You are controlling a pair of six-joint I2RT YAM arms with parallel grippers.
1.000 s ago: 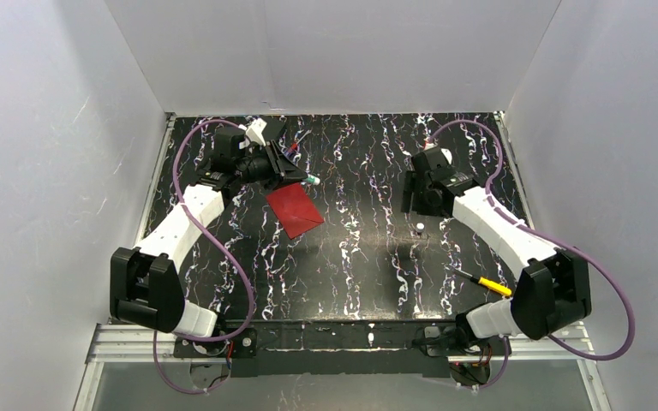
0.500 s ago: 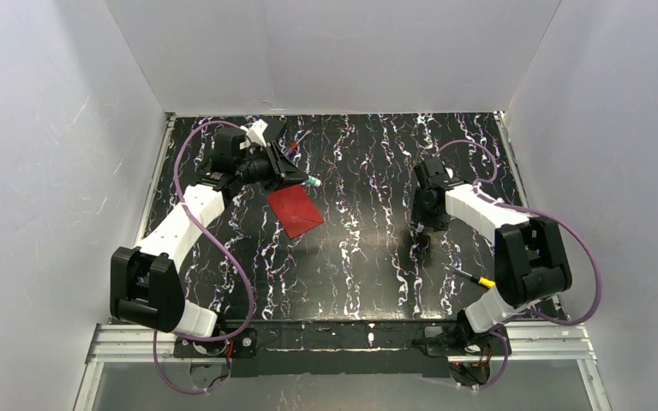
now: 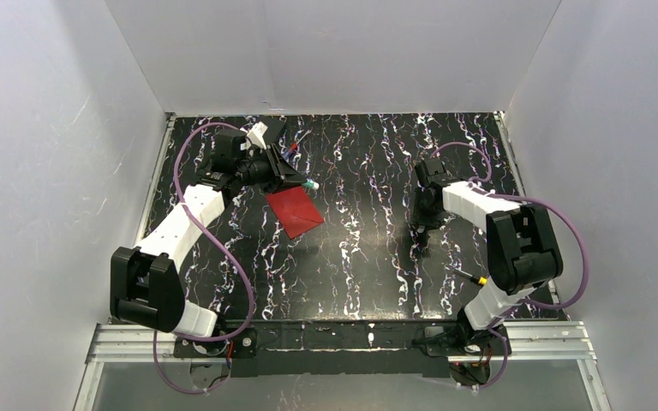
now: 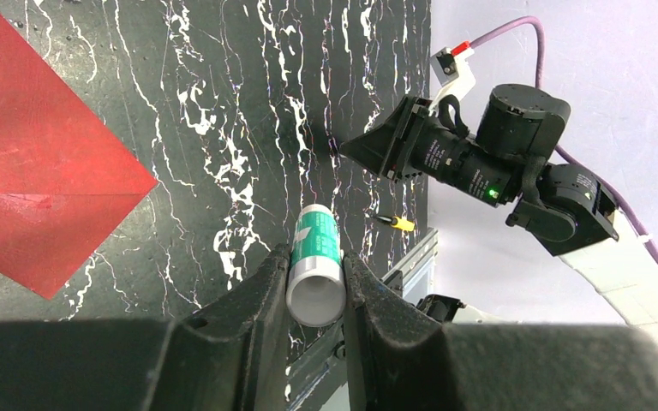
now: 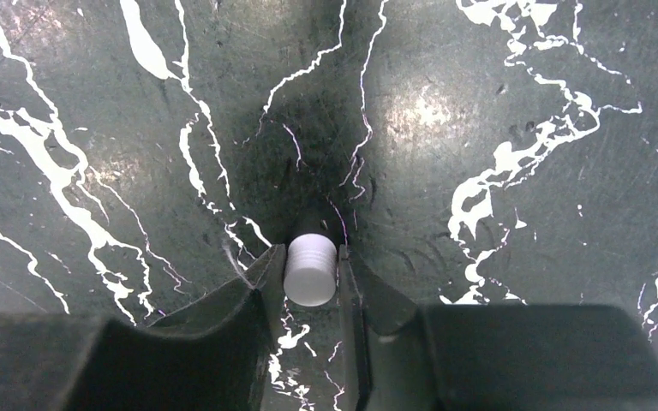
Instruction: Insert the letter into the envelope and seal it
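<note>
Left gripper [image 4: 315, 264] clamped on smooth white-teal glue stick [image 4: 317, 238], base hidden between my fingers. Right gripper [image 5: 309, 259] pinching ribbed white cap [image 5: 310, 274]. Flat red envelope [image 3: 295, 211] lies on marbled table [image 3: 368, 257].

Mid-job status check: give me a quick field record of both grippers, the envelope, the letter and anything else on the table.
left gripper: shut on glue stick, above the table
right gripper: low, jaws either side of white cap, at or near contact
envelope: red, flat on table, not held
letter: not visible
other: yellow-tipped tool, table's near right
</note>
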